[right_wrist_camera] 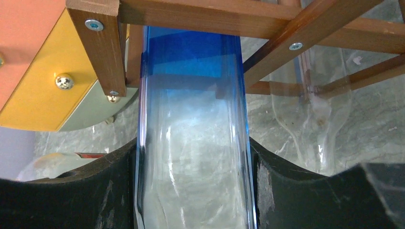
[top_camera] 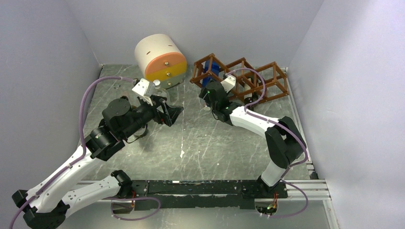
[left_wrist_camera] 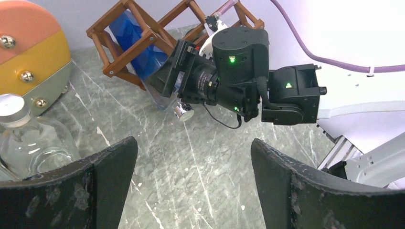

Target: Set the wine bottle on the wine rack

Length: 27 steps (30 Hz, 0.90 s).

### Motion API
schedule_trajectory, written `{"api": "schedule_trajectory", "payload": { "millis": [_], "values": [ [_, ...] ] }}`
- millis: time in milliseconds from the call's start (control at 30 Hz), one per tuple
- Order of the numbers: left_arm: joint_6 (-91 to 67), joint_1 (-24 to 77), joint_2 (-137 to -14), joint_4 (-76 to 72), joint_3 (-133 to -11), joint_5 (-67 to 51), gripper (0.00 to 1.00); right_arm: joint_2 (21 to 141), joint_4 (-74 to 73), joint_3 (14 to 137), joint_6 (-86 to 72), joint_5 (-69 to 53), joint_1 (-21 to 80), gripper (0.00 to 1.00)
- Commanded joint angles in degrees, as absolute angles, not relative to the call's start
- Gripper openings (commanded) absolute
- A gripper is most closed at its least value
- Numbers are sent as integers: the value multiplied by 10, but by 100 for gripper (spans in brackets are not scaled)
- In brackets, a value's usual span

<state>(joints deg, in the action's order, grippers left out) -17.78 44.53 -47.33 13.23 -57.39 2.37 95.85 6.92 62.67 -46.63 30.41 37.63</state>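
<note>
Two jaws differ: the right gripper [right_wrist_camera: 193, 188] clamps the blue wine bottle [right_wrist_camera: 191, 109], which sits partly inside the wine rack's [right_wrist_camera: 200, 16] end cell, while the left gripper [left_wrist_camera: 193, 179] hangs wide and empty. If it lets go too early, the sloping bottle could slide out.

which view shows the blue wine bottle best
Left wrist: the blue wine bottle shows almost full length. Right wrist shows only its body close up; top external only a blue patch inside the wine rack.

You can read no words, numbers or signs in any view. The wine bottle [right_wrist_camera: 193, 143] and the wine rack [right_wrist_camera: 200, 16] show you no label.
</note>
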Motion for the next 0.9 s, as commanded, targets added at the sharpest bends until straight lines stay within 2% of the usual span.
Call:
{"api": "schedule_trajectory", "payload": {
  "millis": [0,267,333,433,600,867],
  "values": [
    [-174,448,-464,140,-593,33,92,958,163,666,-444,359,354,29],
    [-178,448,-465,143,-592,34,92,978,150,680,-447,364,353,48],
    [-178,449,-465,143,-593,34,92,982,141,685,-448,364,353,55],
    [-178,449,-466,144,-594,34,92,986,123,696,-447,365,352,71],
    [-175,449,-468,147,-595,36,92,977,122,691,-426,353,353,86],
    [-172,448,-470,150,-599,40,92,941,112,689,-398,329,353,91]
  ]
}}
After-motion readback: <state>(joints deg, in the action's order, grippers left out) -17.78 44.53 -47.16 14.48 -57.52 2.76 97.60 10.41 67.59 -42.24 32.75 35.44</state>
